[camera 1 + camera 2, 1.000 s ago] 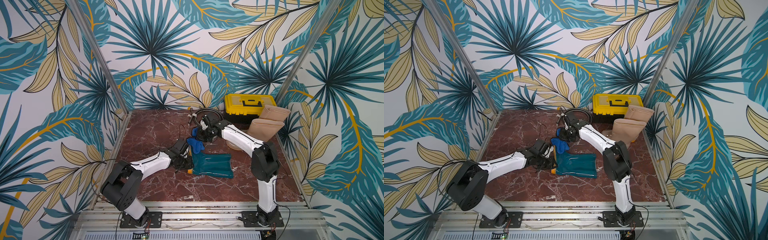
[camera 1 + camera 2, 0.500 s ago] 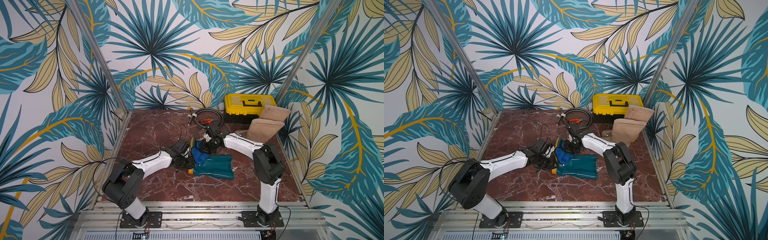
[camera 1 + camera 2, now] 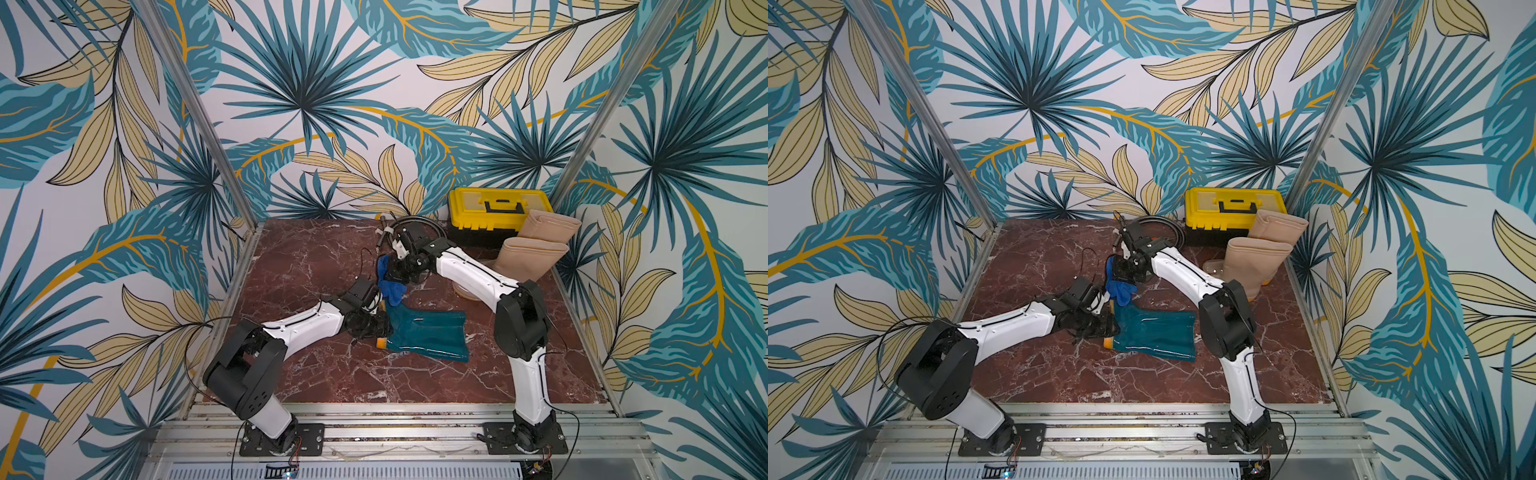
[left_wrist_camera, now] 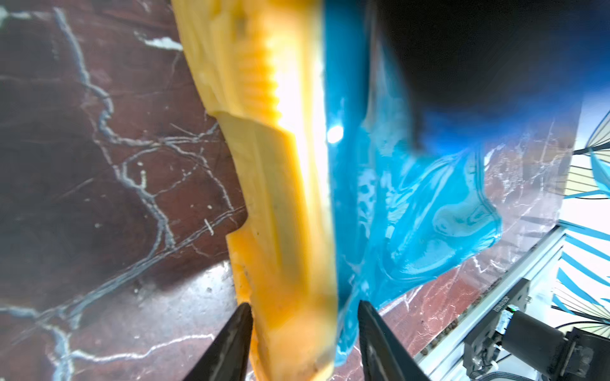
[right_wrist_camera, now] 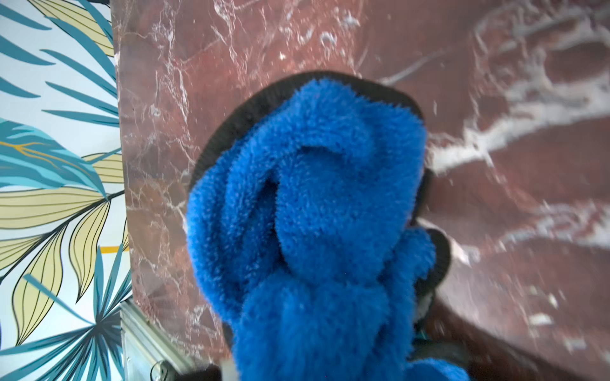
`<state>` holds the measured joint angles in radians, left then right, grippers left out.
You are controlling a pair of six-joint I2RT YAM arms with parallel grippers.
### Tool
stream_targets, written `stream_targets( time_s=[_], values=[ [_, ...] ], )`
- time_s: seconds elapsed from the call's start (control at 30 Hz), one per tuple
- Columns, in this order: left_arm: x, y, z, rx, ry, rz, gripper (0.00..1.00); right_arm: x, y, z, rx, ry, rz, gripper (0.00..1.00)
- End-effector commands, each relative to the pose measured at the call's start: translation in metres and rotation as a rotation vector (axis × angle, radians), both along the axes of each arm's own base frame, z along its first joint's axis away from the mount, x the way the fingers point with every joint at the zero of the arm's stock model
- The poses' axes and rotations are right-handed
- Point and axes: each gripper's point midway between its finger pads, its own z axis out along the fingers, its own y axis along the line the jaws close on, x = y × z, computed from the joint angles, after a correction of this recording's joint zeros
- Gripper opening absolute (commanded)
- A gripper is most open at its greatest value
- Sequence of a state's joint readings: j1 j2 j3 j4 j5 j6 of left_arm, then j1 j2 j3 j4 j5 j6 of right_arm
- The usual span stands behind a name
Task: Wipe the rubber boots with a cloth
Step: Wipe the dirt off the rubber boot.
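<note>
One boot: we are wiping the teal boot (image 3: 428, 336).
Left pincer (image 4: 302, 306): parted, straddling the sole (image 4: 280, 198), steadying it.
Right pincer (image 3: 392, 272): clamping the cloth (image 5: 313, 198).

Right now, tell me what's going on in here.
The right end effector is shut on a blue cloth, dangling it at the foot of a teal boot lying on its side on the marble table. The left end effector straddles that boot's heel; whether it grips is unclear. Two beige boots stand by a yellow toolbox.
</note>
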<state>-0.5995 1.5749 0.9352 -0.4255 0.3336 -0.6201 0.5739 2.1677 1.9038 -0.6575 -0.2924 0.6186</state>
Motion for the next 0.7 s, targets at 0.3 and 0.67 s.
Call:
stream_targets(
  time_s=[0.3,0.67],
  values=[
    [-0.004,0.038,0.027,0.078,-0.130,0.110,0.56,-0.113,-0.029,-0.040,-0.046,0.162,0.059,0.00],
    [-0.003,0.050,0.028,0.094,-0.148,0.157,0.59,-0.172,-0.048,-0.055,-0.127,0.193,0.079,0.00]
  ],
)
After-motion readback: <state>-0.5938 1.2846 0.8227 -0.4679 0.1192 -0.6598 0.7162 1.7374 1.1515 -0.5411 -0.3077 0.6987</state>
